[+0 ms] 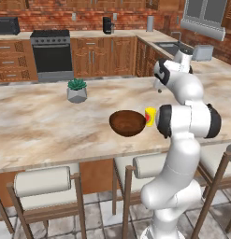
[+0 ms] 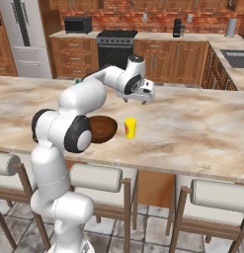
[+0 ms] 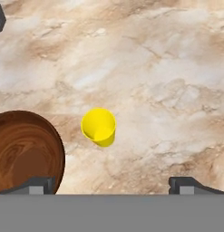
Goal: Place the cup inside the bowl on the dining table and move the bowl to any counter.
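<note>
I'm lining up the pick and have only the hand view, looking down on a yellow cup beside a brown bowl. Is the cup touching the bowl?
Observer: No. In the right base view the cup stands upright, apart from the bowl.
Operator: Where is the gripper?
Observer: The gripper hangs above the table, beyond the cup, jaws open.
Operator: Anything else on the table?
Observer: A potted plant stands well beyond the bowl in the left base view.
</note>
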### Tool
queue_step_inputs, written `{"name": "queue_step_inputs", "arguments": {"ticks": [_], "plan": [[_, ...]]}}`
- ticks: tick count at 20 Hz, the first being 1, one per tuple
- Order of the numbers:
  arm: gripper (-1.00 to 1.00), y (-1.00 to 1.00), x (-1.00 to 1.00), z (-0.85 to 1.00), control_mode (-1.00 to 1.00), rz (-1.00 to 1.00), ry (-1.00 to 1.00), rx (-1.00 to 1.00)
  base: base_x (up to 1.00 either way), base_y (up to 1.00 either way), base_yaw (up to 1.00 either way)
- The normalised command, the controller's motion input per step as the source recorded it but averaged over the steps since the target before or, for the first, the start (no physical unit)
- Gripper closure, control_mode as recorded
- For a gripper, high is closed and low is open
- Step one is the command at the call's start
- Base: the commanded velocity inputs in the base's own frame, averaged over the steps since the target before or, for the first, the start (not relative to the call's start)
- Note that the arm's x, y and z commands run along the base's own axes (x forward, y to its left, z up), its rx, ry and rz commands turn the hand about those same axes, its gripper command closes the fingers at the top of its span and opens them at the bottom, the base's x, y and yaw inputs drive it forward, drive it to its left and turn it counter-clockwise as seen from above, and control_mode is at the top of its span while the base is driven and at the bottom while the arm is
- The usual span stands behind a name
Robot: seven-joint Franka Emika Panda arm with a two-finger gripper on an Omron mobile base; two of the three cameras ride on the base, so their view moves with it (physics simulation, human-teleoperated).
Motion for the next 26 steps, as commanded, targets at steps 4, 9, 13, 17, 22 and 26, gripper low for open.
{"name": "queue_step_inputs", "arguments": {"ticks": [4, 9, 13, 17, 22, 26], "plan": [[-1.0, -0.06, 0.18, -0.1, -1.0, 0.0, 0.0, 0.0, 0.0, 0.0, 0.0], [-1.0, 0.0, 0.17, -0.1, -1.0, 0.0, 0.0, 0.0, 0.0, 0.0, 0.0], [-1.0, 0.0, 0.17, -0.08, -1.0, 0.0, 0.0, 0.0, 0.0, 0.0, 0.0], [-1.0, 0.0, 0.08, 0.0, -1.0, 0.0, 0.0, 0.0, 0.0, 0.0, 0.0], [-1.0, 0.0, 0.03, 0.0, -1.0, 0.0, 0.0, 0.0, 0.0, 0.0, 0.0], [-1.0, 0.0, 0.0, 0.0, -1.0, 0.0, 0.06, 0.0, 0.0, 0.0, 0.0]]}}
